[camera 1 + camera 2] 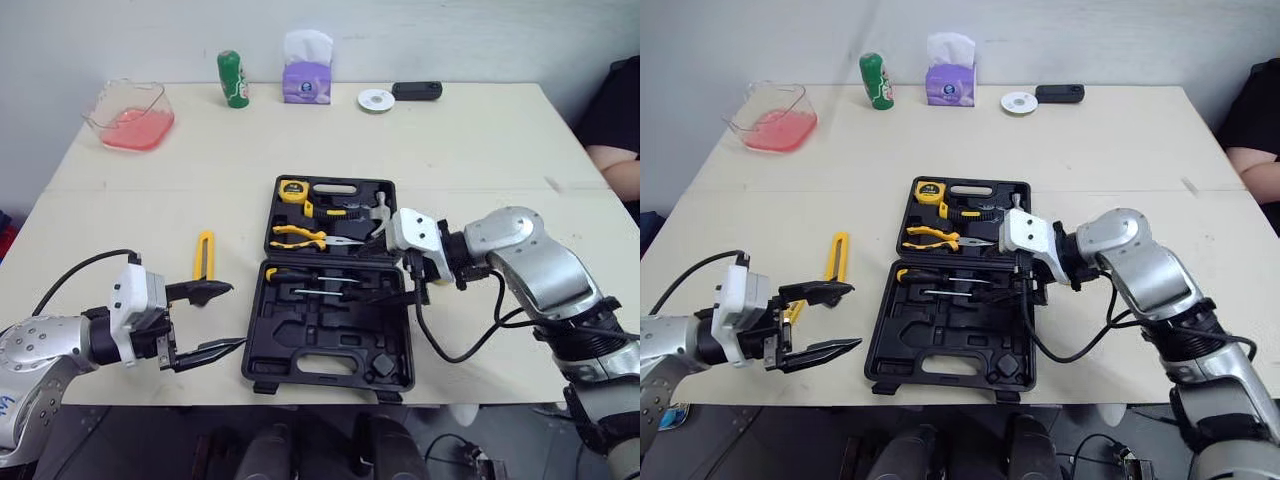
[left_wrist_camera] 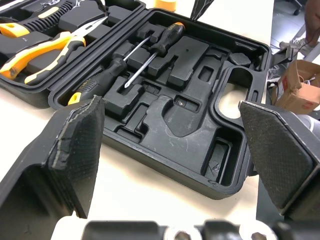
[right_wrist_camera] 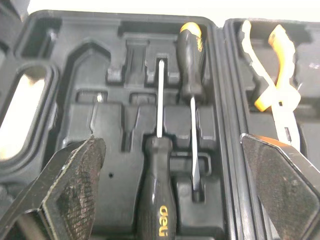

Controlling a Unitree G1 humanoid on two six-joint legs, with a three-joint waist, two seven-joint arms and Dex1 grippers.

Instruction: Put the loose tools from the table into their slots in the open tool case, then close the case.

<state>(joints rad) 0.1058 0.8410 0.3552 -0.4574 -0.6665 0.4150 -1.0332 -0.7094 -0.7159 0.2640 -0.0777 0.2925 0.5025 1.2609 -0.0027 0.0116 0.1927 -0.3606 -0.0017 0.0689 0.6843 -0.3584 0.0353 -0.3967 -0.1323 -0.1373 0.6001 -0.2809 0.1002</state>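
Tool case lies open in the middle of the table, with two screwdrivers seated in its near half and pliers, tape measure and hammer in the far half; several moulded slots are bare. One yellow tool lies loose just left of the case. Right gripper hangs over the screwdrivers, fingers spread, holding nothing; left gripper sits by the case's near left corner, likewise spread and empty. By my reading most is done: the yellow tool, the yellow roll right of the case and closing the lid are left.
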